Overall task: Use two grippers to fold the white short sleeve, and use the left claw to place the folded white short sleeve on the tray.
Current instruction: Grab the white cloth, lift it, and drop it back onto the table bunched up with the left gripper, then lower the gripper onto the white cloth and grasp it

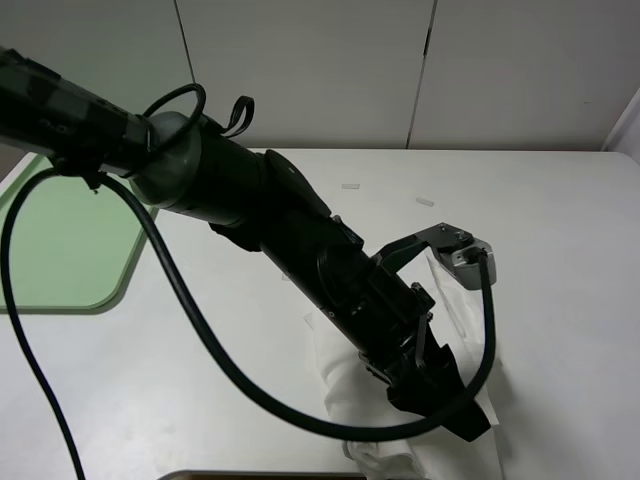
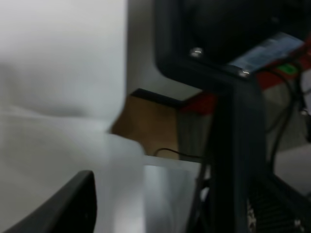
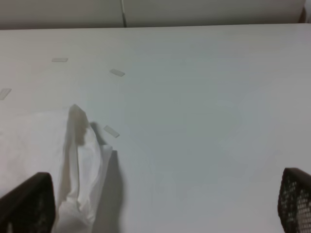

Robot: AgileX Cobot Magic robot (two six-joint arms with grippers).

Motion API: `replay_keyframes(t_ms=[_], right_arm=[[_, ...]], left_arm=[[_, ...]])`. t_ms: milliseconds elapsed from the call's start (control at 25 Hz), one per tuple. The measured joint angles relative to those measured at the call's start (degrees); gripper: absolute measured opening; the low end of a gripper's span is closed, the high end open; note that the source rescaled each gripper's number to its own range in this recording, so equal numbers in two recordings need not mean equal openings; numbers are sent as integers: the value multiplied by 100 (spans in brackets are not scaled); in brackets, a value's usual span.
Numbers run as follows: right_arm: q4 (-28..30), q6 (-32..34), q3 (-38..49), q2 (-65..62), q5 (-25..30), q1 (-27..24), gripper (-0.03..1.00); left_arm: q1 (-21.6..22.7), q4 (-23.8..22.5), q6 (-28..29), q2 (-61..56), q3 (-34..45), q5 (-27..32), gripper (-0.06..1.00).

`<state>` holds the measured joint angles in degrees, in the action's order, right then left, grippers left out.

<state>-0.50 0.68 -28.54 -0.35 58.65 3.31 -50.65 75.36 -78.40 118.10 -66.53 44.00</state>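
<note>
- A white table point(image 1: 560, 230) fills the high view, with pale cabinet doors point(image 1: 300, 70) behind it.
- The left arm point(image 1: 300, 240) stretches diagonally from the far left corner across the middle toward the near edge, a black cable point(image 1: 190, 310) looping under it.
- The light green tray point(image 1: 60, 240) lies at the table's left edge, well apart from the shirt.
- The white short sleeve point(image 1: 345, 385) sits bunched near the front edge, right of centre, partly hidden by the arm; from the right wrist camera a crumpled fold of it point(image 3: 80, 160) stands up off the table.
- The left claw point(image 1: 435, 395) is above the cloth; whether its jaws are pinching the fabric cannot be told, as the left wrist view is blurred, showing white fabric point(image 2: 58, 121) and one dark finger point(image 2: 68, 208).
- The right gripper point(image 3: 160, 213) hangs over bare table just beside the shirt, jaws spread wide, its fingers point(image 3: 29, 204) at either side of the view.
- Small tape strips point(image 3: 116, 73) lie on the table beyond the shirt.
</note>
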Motion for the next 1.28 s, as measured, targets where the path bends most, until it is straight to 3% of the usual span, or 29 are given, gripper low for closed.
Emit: replay_keyframes(t_ms=[160, 320, 440, 560, 680, 920, 1040, 1280], right_arm=[[0, 0, 0, 0, 0, 0, 100], [0, 0, 0, 0, 0, 0, 100], [0, 0, 0, 0, 0, 0, 100], [0, 0, 0, 0, 0, 0, 100], [0, 0, 0, 0, 0, 0, 100], [0, 0, 0, 0, 0, 0, 100], [0, 0, 0, 0, 0, 0, 100], [0, 0, 0, 0, 0, 0, 100]], left_arm=[[0, 33, -246, 0, 0, 495, 63], [0, 35, -122, -9, 0, 366, 63], [15, 35, 274, -80, 0, -4, 63], [190, -36, 1127, -476, 4, -510, 63], [386, -116, 1642, -782, 81, -587, 63], [831, -219, 1944, -1499, 954, -1235, 76], [1045, -159, 1970, -1998, 1847, -1649, 83], [1191, 816, 1936, -2146, 3022, -1833, 84]])
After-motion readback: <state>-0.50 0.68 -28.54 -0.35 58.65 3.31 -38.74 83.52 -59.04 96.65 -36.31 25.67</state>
